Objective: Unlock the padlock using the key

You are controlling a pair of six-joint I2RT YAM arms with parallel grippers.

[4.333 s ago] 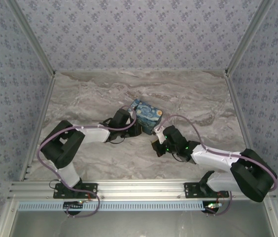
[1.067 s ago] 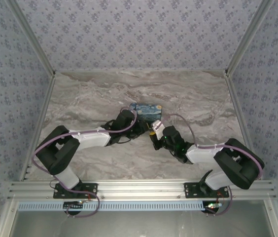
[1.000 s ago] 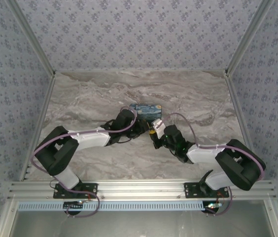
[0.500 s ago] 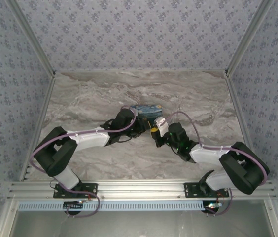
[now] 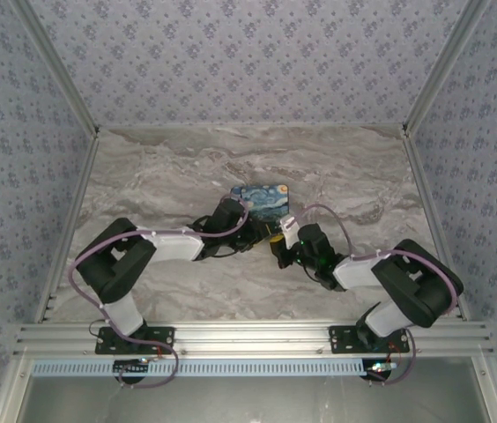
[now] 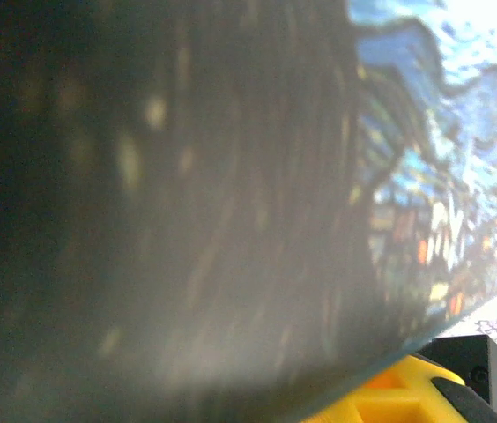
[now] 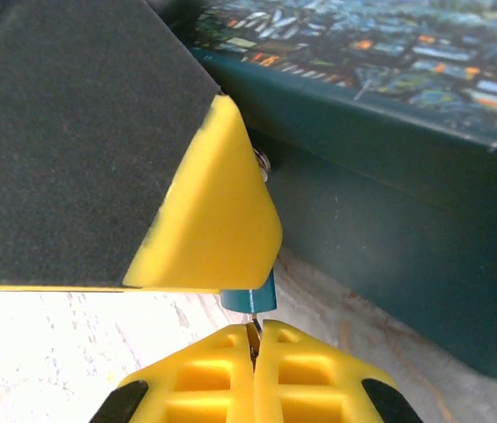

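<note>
Teal padlock (image 7: 250, 300): in the right wrist view you get just a small teal-blue stub of it, poking out from under one yellow finger (image 7: 222, 211) of the left gripper (image 5: 259, 233). It sits at 12 o'clock from the right gripper (image 7: 254, 345), touching distance.
Key (image 7: 253, 334): a thin metal sliver standing upright between the right gripper's two yellow fingertips. Its tip meets the padlock's underside, but you cannot tell whether it has entered the keyhole.
Right gripper: closed, with the fingers pressed together and the key pinched in the seam.
Left gripper: its yellow finger and black body cover most of the padlock. With one finger to go on, you cannot tell whether it is clamped or open.
Painted box (image 5: 264, 199): blue-and-yellow print on top, dark teal side wall. From above it lies at 12 o'clock from the two grippers, just beyond them. In the right wrist view it runs from 1 to 4 o'clock, close behind the padlock.
Left wrist view: a dark blur up close, with the box's print at 2 o'clock and a yellow finger tip at 5 o'clock.
Marble table (image 5: 160, 176): your two arms meet near its middle, the left gripper at 9 o'clock of the right one, near it.
</note>
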